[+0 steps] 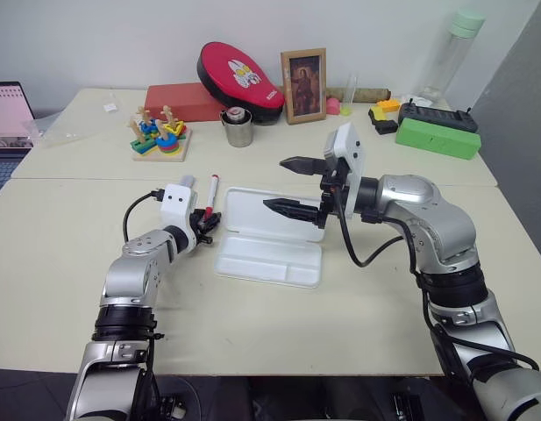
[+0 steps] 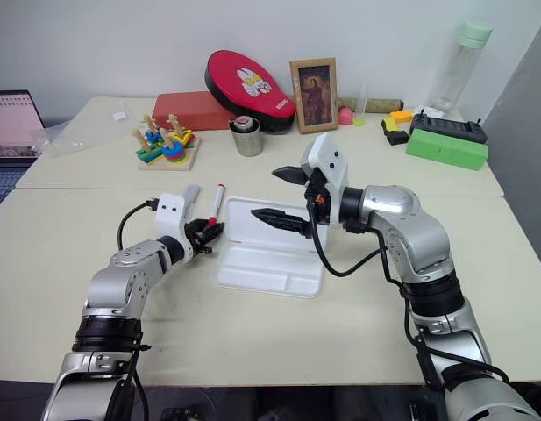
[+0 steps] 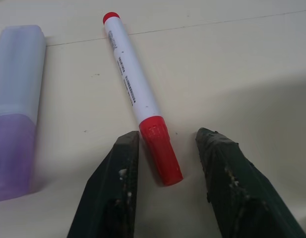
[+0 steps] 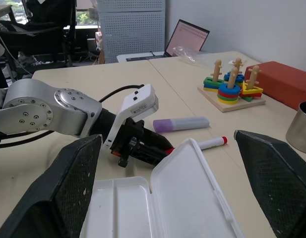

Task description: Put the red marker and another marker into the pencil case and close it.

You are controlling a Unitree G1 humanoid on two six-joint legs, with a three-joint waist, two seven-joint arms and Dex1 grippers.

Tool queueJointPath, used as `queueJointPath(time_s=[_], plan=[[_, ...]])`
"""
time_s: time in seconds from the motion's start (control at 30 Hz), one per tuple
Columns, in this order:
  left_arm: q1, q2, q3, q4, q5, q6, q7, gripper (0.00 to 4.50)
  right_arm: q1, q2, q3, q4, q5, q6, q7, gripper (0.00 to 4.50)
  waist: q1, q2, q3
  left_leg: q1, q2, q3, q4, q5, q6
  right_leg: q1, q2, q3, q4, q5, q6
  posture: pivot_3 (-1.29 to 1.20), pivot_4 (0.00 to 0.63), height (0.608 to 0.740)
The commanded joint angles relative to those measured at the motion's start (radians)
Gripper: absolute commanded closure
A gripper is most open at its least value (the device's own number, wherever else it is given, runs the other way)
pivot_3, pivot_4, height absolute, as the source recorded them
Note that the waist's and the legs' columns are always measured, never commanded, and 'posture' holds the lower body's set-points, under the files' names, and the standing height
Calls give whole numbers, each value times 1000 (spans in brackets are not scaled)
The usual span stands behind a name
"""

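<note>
The pencil case (image 1: 268, 254) lies open at table centre, tray toward the near edge, lid (image 1: 274, 213) tilted up on the far side. Nothing shows inside the tray.

The red marker (image 3: 138, 95) lies on the table just left of the case, red cap (image 3: 160, 149) toward the near side, red tail end away. Small dark print runs along its white barrel, too small to read. The left gripper (image 3: 166, 148) sits low over it w/ its fingers (image 3: 115, 193) either side of the cap: a narrow gap, one finger about touching the cap, the other a little apart (not clamped as far as the wrist view shows). The marker rests on the table.

The lavender marker (image 3: 16, 106) lies just beside the red one, on the side away from the case, roughly parallel, darker cap toward the near end.

The right gripper (image 1: 292, 186) hangs above the case lid, pointing left, fingers spread wide, holding nothing.

Far side of the table: red oval pouch (image 1: 239, 79) w/ a cartoon figure leaning on a red box (image 1: 184, 101), metal cup (image 1: 238, 127), framed picture (image 1: 304, 85), wooden stacking toy (image 1: 160, 133), green box (image 1: 437, 138), clear bottle (image 1: 452, 53) w/ pale green cap. A laptop (image 1: 9, 114) sits at far left; its screen text can't be read.
</note>
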Motion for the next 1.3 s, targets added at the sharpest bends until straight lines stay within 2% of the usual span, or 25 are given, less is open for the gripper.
queueJointPath(time_s=[0.03,0.1,0.17,0.33,0.5,0.57,0.67,0.77,0.87,0.93,1.1,1.3], plan=[[19,-10,9,-6,9,10,17,3490,-11,-9,-26,-5,22,-19,-2,0,0,0,0,0,0,0,0,0,0,0,0,0,0,0,0,0,150,740],[22,-16,14,-5,11,6,28,3984,-12,-14,-29,-2,23,-20,1,0,-1,0,0,0,0,0,0,0,0,0,0,0,0,0,0,0,150,740],[25,-24,20,-2,15,3,42,4261,-14,-18,-32,-2,26,-20,3,0,-1,0,0,0,0,0,0,0,0,0,0,0,0,0,0,0,150,740],[2,-54,65,17,31,-81,118,4260,-26,-33,-49,7,37,-18,13,0,0,0,0,1,0,0,0,0,0,0,0,0,0,0,0,0,150,740],[-62,-54,173,-103,-65,-207,90,4260,-55,-69,-118,1,110,11,37,0,0,0,0,0,0,0,0,0,0,0,0,0,0,0,0,0,150,740],[-71,-18,175,-185,-141,-193,-29,4260,-61,-93,-156,-15,160,36,56,0,0,0,0,0,0,0,0,0,0,0,0,0,0,0,0,0,150,740],[-49,102,130,-299,-220,-187,-288,4260,-43,-158,-191,-58,236,82,117,0,-1,0,0,-1,0,0,-1,0,0,0,0,0,-2,0,0,0,150,740],[-36,241,79,-361,-283,-161,-525,4260,-16,-221,-188,-74,248,86,155,0,-1,1,0,-1,0,1,-2,0,0,0,-1,0,-3,0,0,0,150,740],[-48,355,-25,-351,-240,-207,-730,4260,6,-277,-170,-67,211,63,158,0,-6,1,0,-1,0,1,-2,0,0,0,-1,0,-3,0,0,0,150,740],[-67,399,-98,-309,-181,-273,-823,4260,20,-299,-164,-66,199,51,155,0,-6,1,0,-1,0,1,-2,0,0,0,-1,0,-3,-1,1,0,150,740],[-152,405,-289,-111,-17,-478,-1025,4260,82,-337,-155,-121,186,64,132,0,-3,1,0,-1,0,1,-2,0,0,-1,0,1,-4,-2,2,0,150,740],[-262,334,-402,117,119,-657,-1111,4260,143,-352,-148,-222,199,104,79,0,-4,1,0,-3,0,2,-2,0,0,-2,0,1,-6,-1,0,0,150,740]])
